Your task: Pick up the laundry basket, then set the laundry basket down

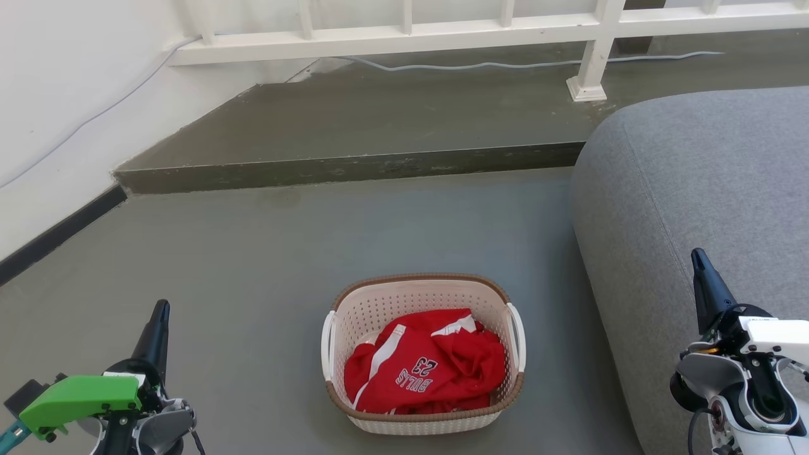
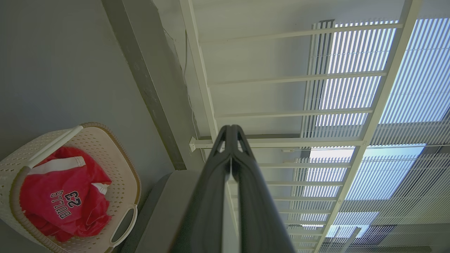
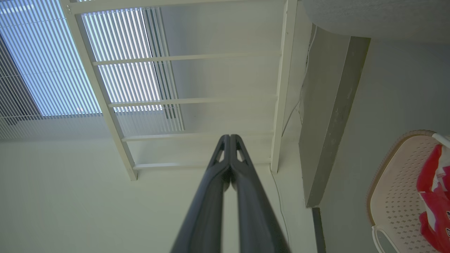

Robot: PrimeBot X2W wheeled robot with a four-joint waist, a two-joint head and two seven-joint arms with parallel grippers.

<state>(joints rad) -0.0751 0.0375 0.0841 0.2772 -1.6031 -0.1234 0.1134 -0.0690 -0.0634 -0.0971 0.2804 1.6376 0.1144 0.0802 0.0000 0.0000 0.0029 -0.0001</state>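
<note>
as the laundry basket [image 1: 411, 302] stands upright and level on the grey floor [image 1: 253, 265], just beside the grey sofa [image 1: 695, 183], you have it squarely in front of you, with a crumpled red jersey [image 1: 430, 370] lying inside. your left gripper [image 1: 162, 308] sits low to the basket's left. your right gripper [image 1: 698, 256] sits low to its right, before the sofa's edge. both are well apart from the basket. the wrist views show each pair of fingers pressed together tip to tip, pinching nothing. which step you're in can't be settled here: a basket resting on the floor with both arms clear of it fits the moment ahead of the lift, and equally the moment after the set-down. so i'd call no reach from this alone. what the pictures do settle is that the white handles [image 1: 327, 344] are free, one facing each arm, and that fingers closed like yours could not take them.
</note>
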